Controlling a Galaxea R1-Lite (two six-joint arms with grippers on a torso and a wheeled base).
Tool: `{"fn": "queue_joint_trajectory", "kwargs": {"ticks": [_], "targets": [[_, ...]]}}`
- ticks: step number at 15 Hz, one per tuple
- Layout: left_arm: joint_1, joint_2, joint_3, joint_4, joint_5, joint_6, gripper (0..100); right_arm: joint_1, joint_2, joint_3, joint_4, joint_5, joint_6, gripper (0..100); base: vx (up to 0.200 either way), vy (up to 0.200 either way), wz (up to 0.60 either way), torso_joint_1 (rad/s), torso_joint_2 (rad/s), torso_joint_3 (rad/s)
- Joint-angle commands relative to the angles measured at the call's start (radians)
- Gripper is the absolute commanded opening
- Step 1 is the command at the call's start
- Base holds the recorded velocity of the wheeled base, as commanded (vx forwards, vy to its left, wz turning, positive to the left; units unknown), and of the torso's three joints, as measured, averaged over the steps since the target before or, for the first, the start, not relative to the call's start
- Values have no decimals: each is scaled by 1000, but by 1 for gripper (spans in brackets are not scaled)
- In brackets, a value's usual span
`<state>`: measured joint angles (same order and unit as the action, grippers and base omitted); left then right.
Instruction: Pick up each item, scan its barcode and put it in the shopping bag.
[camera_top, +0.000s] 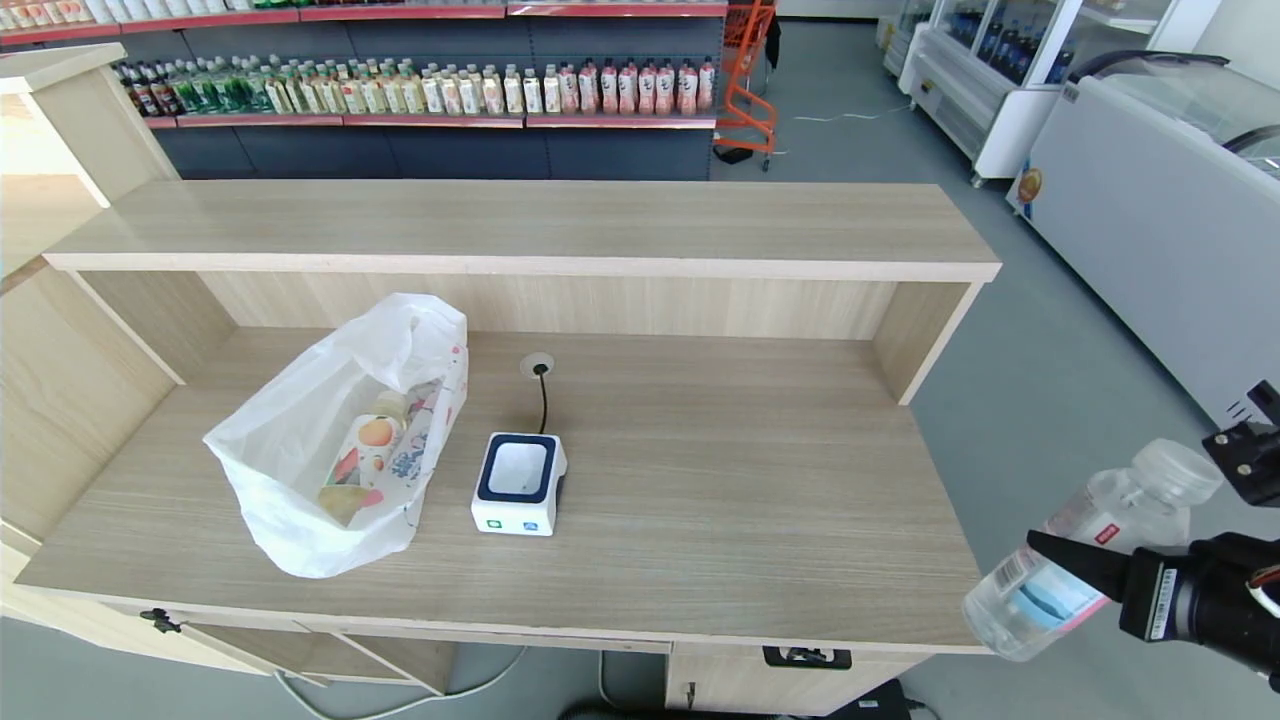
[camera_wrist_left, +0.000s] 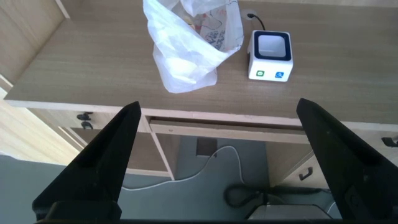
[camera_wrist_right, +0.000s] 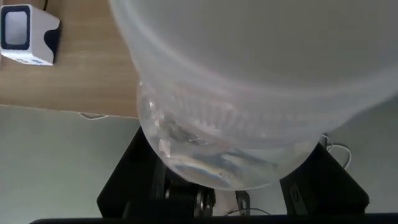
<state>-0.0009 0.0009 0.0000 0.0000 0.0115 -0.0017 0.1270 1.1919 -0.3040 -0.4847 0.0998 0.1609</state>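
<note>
The clear bottle (camera_top: 1130, 505) hangs tilted in the air just off the counter's (camera_top: 750, 500) front right corner, base low and toward the counter, cap up and away. It is well apart from the scanner (camera_top: 520, 483), which sits mid-counter with its window facing up. The step in hand looks like the scan. To do it well, carry the bottle over that window and turn it so the label faces down; the pale striped patch near the base may be the barcode. Hold it level and steady, then move on to the white bag (camera_top: 300, 450) at the left, which is open at the top with a bottle inside. The right gripper (camera_top: 1090, 565) is clamped around the bottle's middle. The left gripper (camera_wrist_left: 219, 109) is spread wide and holds nothing, off the counter's front edge.
</note>
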Motion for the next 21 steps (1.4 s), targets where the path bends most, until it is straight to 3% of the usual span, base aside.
{"fn": "queue_joint_trajectory", "kwargs": {"ticks": [1,4,11,21], "targets": [[-1,1,0,0,1,0,100,-7,-28,-49,55,-17,54,0,0,0,0,0,0,0],[-1,1,0,0,1,-3,100,-1,-57,-72,117,-15,85,0,0,0,0,0,0,0],[-1,1,0,0,2,-4,100,19,-81,-125,233,1,170,0,0,200,0,2,2,5],[-1,-1,0,0,1,-4,100,52,-23,-191,238,3,212,0,0,200,0,2,0,0]]}}
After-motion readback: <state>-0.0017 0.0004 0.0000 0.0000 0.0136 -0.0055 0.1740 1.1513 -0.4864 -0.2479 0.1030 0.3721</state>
